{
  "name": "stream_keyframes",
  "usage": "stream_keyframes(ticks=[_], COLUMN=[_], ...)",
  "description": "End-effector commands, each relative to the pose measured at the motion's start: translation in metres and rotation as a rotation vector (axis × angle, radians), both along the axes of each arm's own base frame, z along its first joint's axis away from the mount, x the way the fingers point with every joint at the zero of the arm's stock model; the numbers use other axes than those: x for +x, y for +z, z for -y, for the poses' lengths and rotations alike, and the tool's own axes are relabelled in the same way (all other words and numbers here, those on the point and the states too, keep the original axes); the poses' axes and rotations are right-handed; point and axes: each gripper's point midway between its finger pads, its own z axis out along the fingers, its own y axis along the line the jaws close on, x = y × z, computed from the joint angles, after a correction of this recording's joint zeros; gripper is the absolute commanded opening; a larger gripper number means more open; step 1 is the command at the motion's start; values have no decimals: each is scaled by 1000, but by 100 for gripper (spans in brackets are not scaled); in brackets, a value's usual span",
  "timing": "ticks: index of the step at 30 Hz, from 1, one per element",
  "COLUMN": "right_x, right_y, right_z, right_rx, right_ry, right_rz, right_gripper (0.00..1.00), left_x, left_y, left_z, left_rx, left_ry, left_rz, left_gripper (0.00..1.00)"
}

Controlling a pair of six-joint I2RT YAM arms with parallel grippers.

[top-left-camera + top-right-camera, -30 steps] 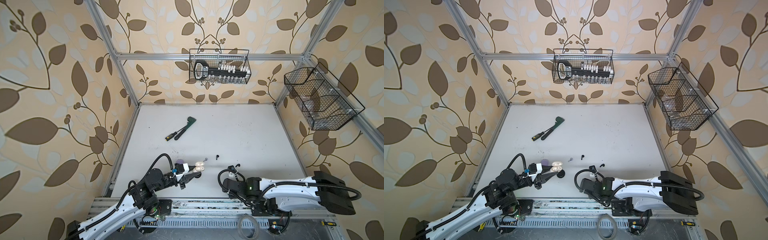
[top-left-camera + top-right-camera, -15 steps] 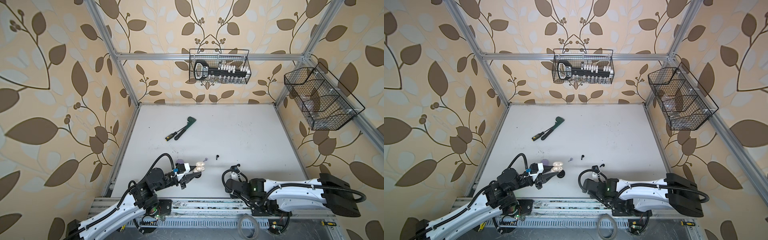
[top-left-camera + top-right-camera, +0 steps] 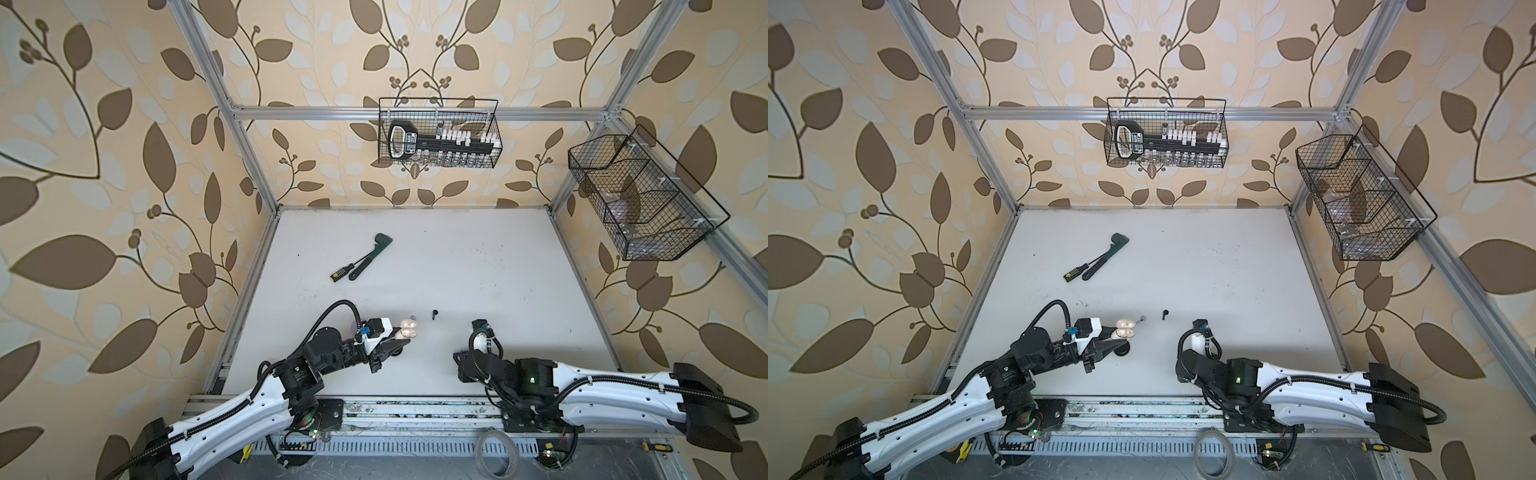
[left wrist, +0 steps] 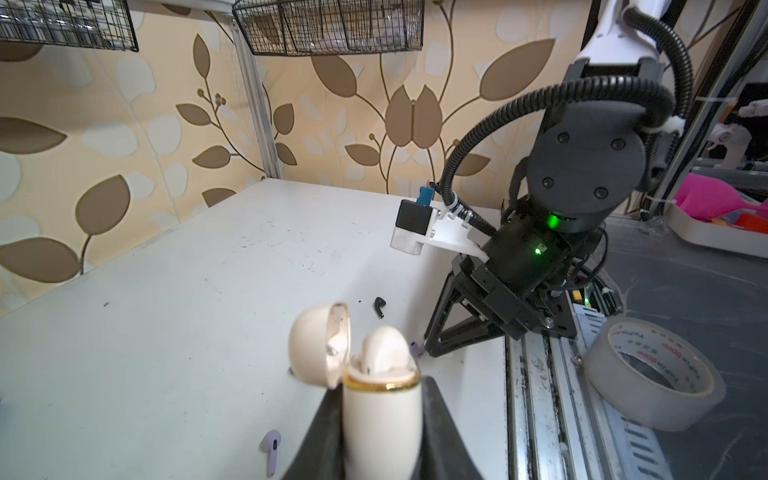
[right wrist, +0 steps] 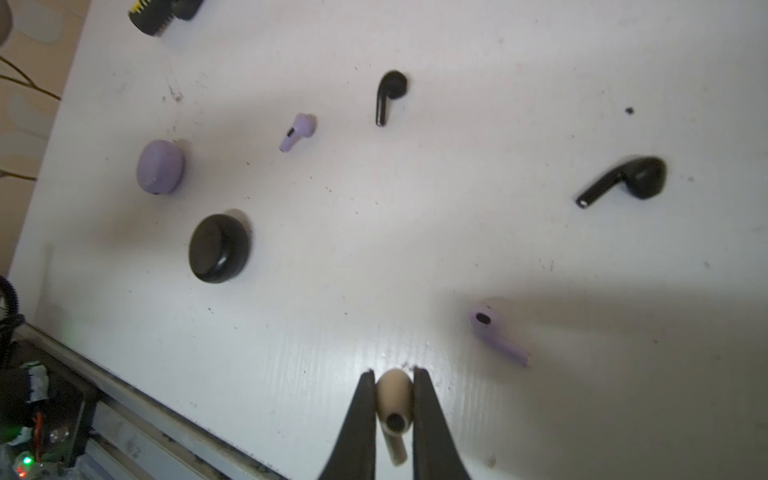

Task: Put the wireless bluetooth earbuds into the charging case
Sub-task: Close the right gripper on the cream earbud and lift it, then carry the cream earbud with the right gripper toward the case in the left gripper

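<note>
Right arm [image 3: 602,386] has swung its elbow farther out toward the right-hand wall than a second ago, and its wrist has slid a little to the right along the front of the white table [image 3: 457,249], while the left arm [image 3: 257,407] has stayed put. Two wire baskets hang on the walls, one at the back [image 3: 438,133] and one at the side [image 3: 644,199]. A roll of tape [image 4: 652,374] lies on the metal rail in front of the table. Out toward the left of the table a green wrench [image 3: 370,255] lies touching a black-handled screwdriver [image 3: 343,272]. The left gripper [image 4: 380,390] is clamped on the cream charging case [image 4: 382,424], holding it upright with the lid [image 4: 318,345] hinged open and one cream earbud [image 4: 384,349] seated in its top. A closed black case [image 5: 219,248] and a closed lavender case [image 5: 160,166] sit close together on the table, not touching. The right gripper [image 5: 394,374] is low at the front edge of the table, its jaws pinched together on a second cream earbud [image 5: 394,399], stem pointing back toward the wrist; I cannot tell whether it touches the table. Loose on the table lie a lavender earbud [image 5: 494,332] near that gripper, a black earbud [image 5: 623,180] farther off, and a second black earbud [image 5: 388,95] beside a second lavender earbud [image 5: 297,131], all apart from one another.
</note>
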Motion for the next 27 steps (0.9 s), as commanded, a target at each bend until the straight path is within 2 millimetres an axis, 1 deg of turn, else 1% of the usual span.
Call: stream_keyframes(ticks=[1,3,6,10,12,15,18,21,27], right_x=[23,29,33,34,33,30,29,27,22], right_y=[57,81,113,152,174,201,221,234,254], right_z=[-24,-32,-41,-42,-43,-44,-49,-57,-69], right_rx=[140,175,223,305,366,423,449,480,520], right_ry=[-39,-37,-42,-57,-56,-50,-43,-28,-7], right_rz=[141,191,258,335,377,430,466,492,535], right_gripper=[9,9,8,7,6,6,6,6,5], left_x=[3,6,9,10,11,13,13,12,9], left_y=[50,56,64,78,84,88,92,96,101], left_z=[1,1,0,-3,-2,3,6,7,8], left_rx=[-160,-193,-233,-298,-310,-319,-347,-364,-381], left_ry=[15,26,43,49,46,37,23,9,-8], left_rz=[54,39,27,29,25,8,-2,-5,-3], left_gripper=[0,0,0,0,0,0,0,0,0])
